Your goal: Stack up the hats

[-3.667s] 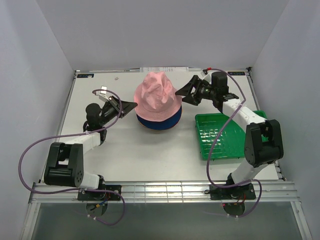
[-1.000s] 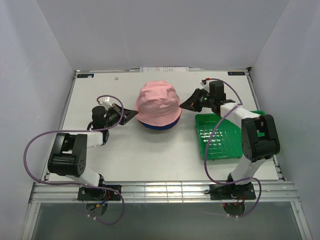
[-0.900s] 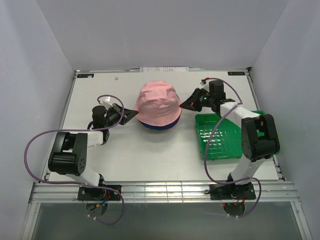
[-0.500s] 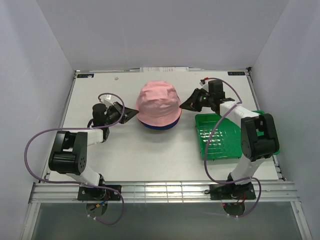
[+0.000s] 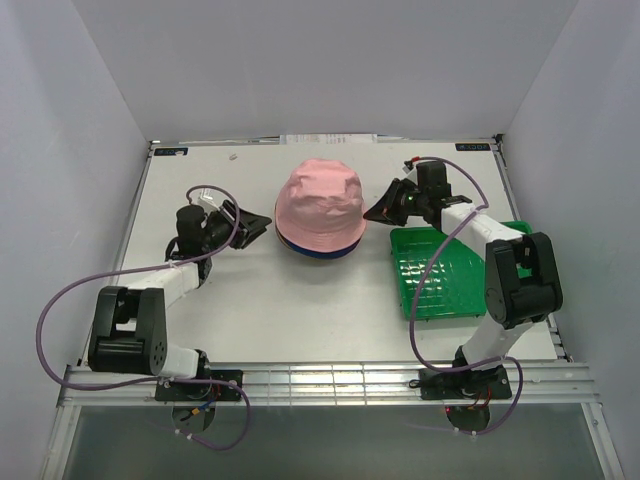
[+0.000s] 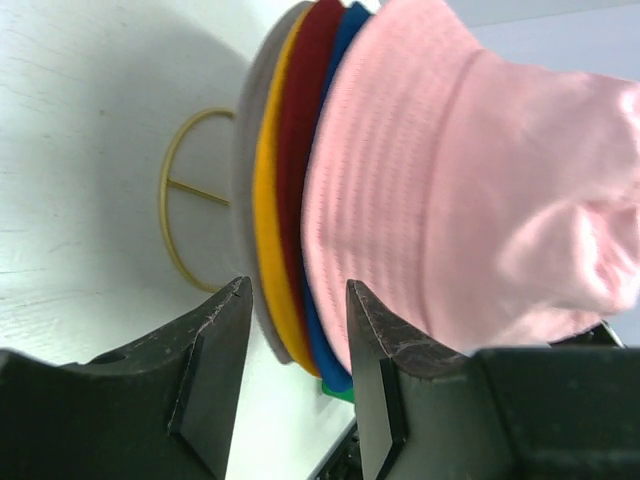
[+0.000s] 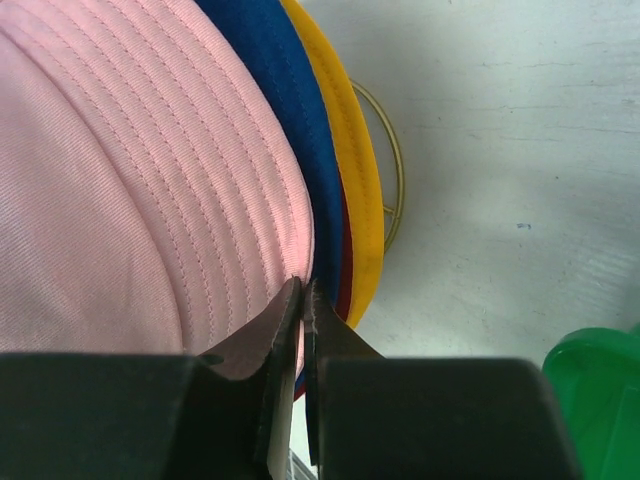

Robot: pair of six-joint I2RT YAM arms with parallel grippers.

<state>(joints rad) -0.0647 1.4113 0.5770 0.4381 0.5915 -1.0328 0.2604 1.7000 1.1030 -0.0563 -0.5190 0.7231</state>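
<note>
A pink hat tops the stack of hats at the table's middle, with a blue brim showing under it. In the left wrist view the grey, yellow, dark red and blue brims lie packed under the pink hat. My left gripper is at the stack's left edge, open, its jaws apart with the brim edges just ahead and nothing pinched. My right gripper is at the stack's right edge, shut on the pink hat's brim.
The hats sit on a gold wire stand, whose ring shows on the table below them. A green plastic tray lies right of the stack, under my right arm. White walls close in the table on three sides.
My left gripper has opened and let go of the pink hat's brim, and that arm has drawn back a little. The pink hat has settled on the stack. My right gripper has closed.
</note>
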